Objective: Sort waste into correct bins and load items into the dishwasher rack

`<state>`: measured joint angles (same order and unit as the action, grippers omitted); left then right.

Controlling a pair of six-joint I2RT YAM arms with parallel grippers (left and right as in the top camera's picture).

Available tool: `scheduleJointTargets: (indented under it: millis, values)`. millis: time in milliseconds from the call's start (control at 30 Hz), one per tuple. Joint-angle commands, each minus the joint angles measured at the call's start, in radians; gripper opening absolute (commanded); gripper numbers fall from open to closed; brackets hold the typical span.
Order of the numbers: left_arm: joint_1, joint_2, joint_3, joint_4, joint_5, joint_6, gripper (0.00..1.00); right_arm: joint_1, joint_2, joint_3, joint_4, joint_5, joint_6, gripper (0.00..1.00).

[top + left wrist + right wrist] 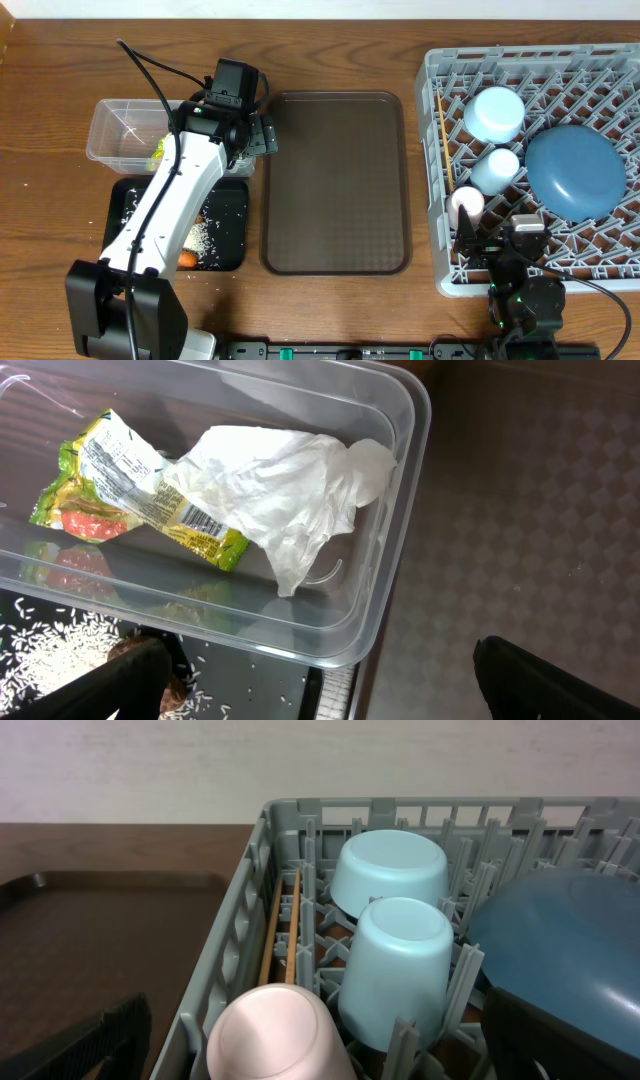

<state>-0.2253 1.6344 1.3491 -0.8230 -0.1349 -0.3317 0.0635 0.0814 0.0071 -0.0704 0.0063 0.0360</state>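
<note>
The clear tub (400, 480) holds a yellow-green wrapper (130, 490) and crumpled white paper (290, 490). My left gripper (320, 690) is open and empty, just above the tub's near corner and the black tray (270, 680), which holds rice crumbs (60, 650) and a brown lump (178, 686). In the overhead view an orange piece (187, 259) lies in the black tray (232, 240). The grey rack (600, 60) holds the light-blue bowl (494, 112), light-blue cup (495, 168), white-pink cup (466, 203), dark-blue bowl (574, 172) and chopsticks (444, 140). My right gripper (320, 1050) is open over the white-pink cup (275, 1035).
The large brown serving tray (335, 180) lies between the bins and the rack. The left arm (170, 200) stretches over the black tray. The table's wooden top shows along the back and the left.
</note>
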Motion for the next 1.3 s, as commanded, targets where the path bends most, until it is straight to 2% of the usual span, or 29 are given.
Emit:
scheduleJointTargets:
  millis: [0,567,667,1267]
  values:
    - [0.0,0.009,-0.004,-0.003,-0.012,0.013,0.98,-0.014,0.002,-0.002,-0.005,-0.011,-0.018,0.99]
    - [0.0,0.013,-0.004,-0.003,-0.012,0.013,0.98,-0.014,0.0,-0.002,-0.005,-0.011,-0.018,0.99]
    - [0.0,0.013,-0.004,-0.003,-0.012,0.013,0.98,-0.021,-0.085,-0.002,0.006,-0.01,-0.018,0.99]
    - [0.0,0.013,-0.004,-0.003,-0.012,0.013,0.98,-0.027,-0.077,-0.002,-0.004,-0.011,-0.015,0.99]
